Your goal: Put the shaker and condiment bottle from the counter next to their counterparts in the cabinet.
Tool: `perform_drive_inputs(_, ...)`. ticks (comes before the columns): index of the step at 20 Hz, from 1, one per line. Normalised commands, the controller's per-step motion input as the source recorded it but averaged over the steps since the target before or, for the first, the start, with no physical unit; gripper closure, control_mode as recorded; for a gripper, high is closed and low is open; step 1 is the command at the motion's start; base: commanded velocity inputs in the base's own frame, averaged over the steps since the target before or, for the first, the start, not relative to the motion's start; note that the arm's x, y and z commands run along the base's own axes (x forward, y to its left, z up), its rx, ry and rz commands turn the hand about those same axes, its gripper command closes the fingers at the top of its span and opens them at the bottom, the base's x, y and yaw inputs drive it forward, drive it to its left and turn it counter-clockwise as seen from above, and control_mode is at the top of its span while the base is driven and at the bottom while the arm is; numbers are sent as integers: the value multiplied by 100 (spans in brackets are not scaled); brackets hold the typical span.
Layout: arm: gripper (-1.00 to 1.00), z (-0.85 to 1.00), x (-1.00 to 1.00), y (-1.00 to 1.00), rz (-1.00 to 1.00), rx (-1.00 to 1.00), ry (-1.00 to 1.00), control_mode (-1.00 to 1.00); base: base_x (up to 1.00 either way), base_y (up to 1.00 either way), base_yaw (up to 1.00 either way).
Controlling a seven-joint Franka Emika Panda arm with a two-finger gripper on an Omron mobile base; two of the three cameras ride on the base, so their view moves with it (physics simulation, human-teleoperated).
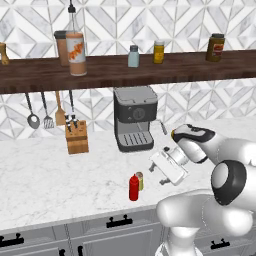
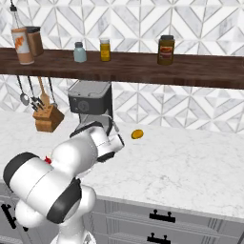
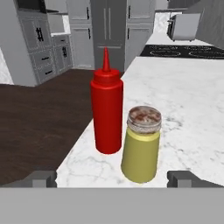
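Note:
The red condiment bottle [image 1: 133, 187] [image 3: 106, 111] and the pale yellow-olive shaker [image 1: 140, 180] [image 3: 141, 146] stand side by side, upright, near the front edge of the marble counter [image 1: 50, 175]. My gripper [image 1: 156, 175] [image 3: 113, 179] hovers just right of them, open, its fingertips [image 3: 41, 178] spread wide and nothing held. In the hand view the shaker is nearest, with the bottle just behind and left of it. On the dark wooden cabinet shelf [image 1: 165, 70] stand the counterparts, a blue-grey shaker [image 1: 133, 56] [image 2: 79, 52] and a tall orange-labelled bottle [image 1: 76, 52] [image 2: 22, 45].
A coffee machine [image 1: 134, 117] and a knife block [image 1: 77, 137] stand at the back of the counter, with utensils [image 1: 45, 112] hanging under the shelf. A yellow jar [image 1: 158, 52] and a brown jar [image 1: 215, 47] share the shelf. A small orange item [image 2: 137, 134] lies on the counter.

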Motion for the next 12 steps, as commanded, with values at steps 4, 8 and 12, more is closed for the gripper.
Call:
perform_drive_inputs(4,-100,0,0,25,0,2,18,-100,0,0,0)
perform_drive_inputs(8,-100,0,0,13,0,4,3,-100,0,0,0)
perform_drive_inputs(12,-100,0,0,8,0,7,0,-100,0,0,0)
